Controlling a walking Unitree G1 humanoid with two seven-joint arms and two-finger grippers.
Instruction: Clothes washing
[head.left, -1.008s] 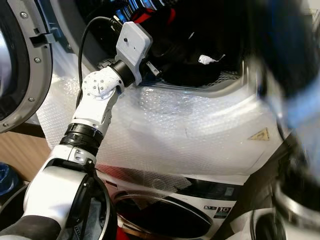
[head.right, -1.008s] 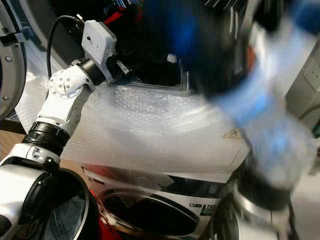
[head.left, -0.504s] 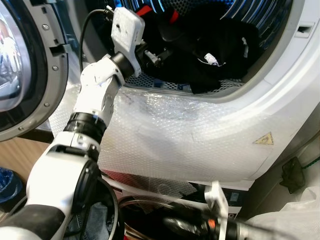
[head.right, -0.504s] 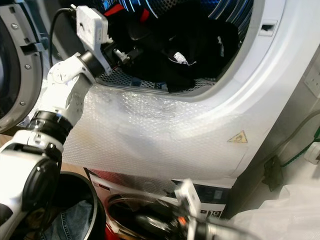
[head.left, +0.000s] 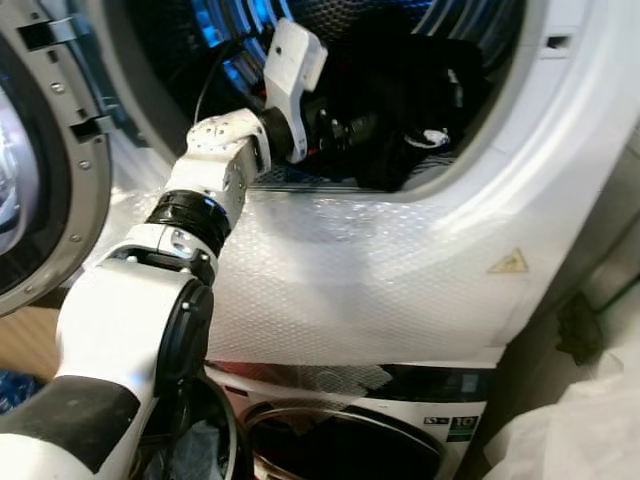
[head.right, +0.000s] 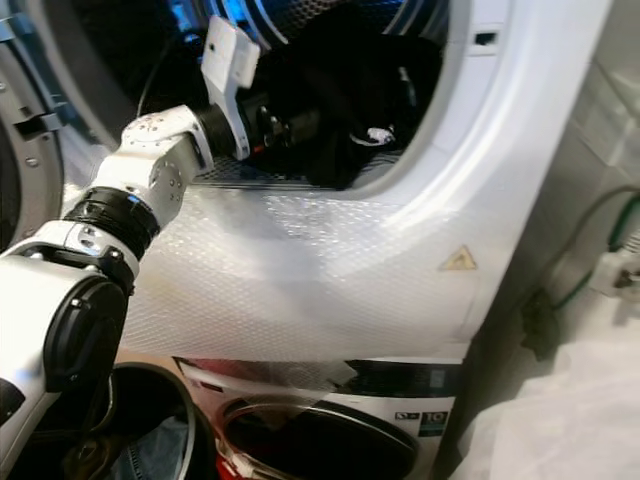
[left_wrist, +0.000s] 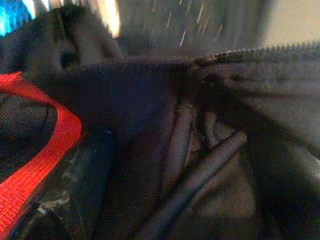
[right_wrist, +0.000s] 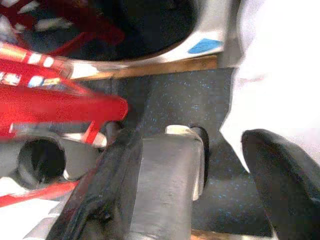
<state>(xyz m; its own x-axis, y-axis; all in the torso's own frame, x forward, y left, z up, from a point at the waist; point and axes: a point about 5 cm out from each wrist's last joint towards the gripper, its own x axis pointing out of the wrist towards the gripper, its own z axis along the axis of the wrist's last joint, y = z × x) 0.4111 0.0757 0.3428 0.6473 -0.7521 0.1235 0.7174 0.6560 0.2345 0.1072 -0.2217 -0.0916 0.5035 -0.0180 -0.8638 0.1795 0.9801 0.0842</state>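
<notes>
Left wrist view puts the black fingers (left_wrist: 85, 170) against dark clothes (left_wrist: 150, 95), a red strap (left_wrist: 55, 150) just beside one of them; whether they pinch the cloth I cannot tell. The left gripper (head.left: 350, 130) reaches into the open drum (head.left: 240, 40), where the clothes lie ahead of its fingers. Loading looks well along; the door (head.left: 30, 170) remains open. The right gripper (right_wrist: 215, 165) hangs low with fingers spread, above a dark floor mat.

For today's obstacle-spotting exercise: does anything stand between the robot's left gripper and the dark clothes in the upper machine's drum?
Nothing visible does. The left gripper reaches through the open porthole and is already in among the dark clothes; the left wrist view shows black fabric and a red strap right at its fingers. The door is swung aside.
</notes>
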